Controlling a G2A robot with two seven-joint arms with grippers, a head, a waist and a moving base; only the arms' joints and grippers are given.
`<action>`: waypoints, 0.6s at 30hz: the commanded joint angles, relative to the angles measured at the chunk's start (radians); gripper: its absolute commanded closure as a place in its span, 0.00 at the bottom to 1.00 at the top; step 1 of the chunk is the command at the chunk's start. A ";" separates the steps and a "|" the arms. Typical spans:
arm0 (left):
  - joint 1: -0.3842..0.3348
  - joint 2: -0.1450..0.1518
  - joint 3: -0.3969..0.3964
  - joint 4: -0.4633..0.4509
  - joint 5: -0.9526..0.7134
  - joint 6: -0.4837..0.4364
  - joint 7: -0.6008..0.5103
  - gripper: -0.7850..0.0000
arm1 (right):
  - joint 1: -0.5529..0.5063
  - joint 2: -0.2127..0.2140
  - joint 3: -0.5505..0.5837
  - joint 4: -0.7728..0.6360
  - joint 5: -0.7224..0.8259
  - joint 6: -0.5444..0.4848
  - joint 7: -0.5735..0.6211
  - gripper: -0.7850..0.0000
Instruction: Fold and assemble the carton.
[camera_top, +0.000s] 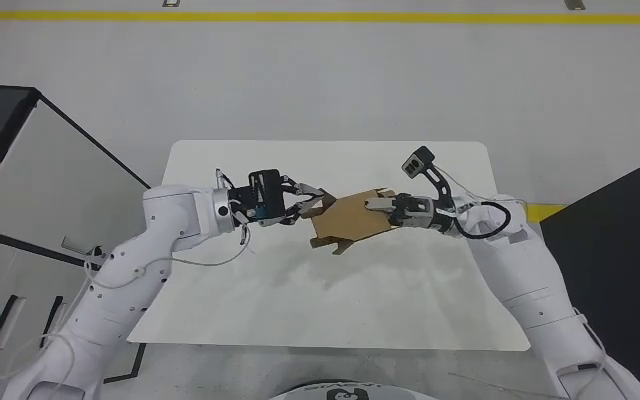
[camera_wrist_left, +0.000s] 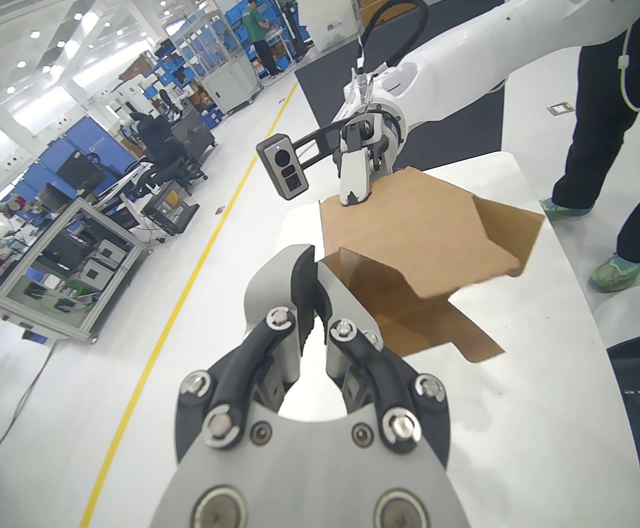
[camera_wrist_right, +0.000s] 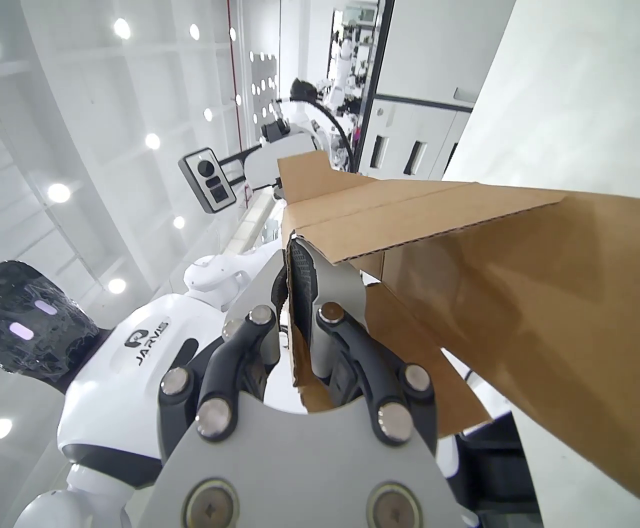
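**White counter (camera_top: 420, 310), brown carton (camera_top: 350, 222) between two arms**

Pale floor surrounds the counter, with a yellow line (camera_top: 320, 16) running across it on the far side. The carton hangs over the middle of the counter, a little toward the far edge. It is partly opened, with one end gaping toward the left and loose flaps sticking out on its near side. Its shadow falls on the counter just nearer, so it appears lifted clear.

At the carton's right end, the right gripper (camera_top: 370, 204) is clamped on a cardboard flap, and the sheet runs between its fingers. At the left end, the left gripper (camera_wrist_left: 312, 265) is narrowed almost to nothing. Its tips are against the corner of the open end, and I cannot tell whether any cardboard lies between the pads.
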 joint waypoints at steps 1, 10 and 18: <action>0.005 0.002 -0.013 0.000 0.000 0.004 0.001 1.00 | -0.002 0.000 0.008 0.008 0.013 0.007 -0.026 1.00; 0.025 0.001 -0.015 -0.009 -0.007 0.004 0.004 1.00 | -0.013 -0.006 0.022 0.016 0.062 0.029 -0.147 1.00; 0.011 -0.007 0.019 -0.011 -0.008 -0.001 0.008 1.00 | -0.009 -0.012 0.011 0.014 0.055 0.042 -0.194 1.00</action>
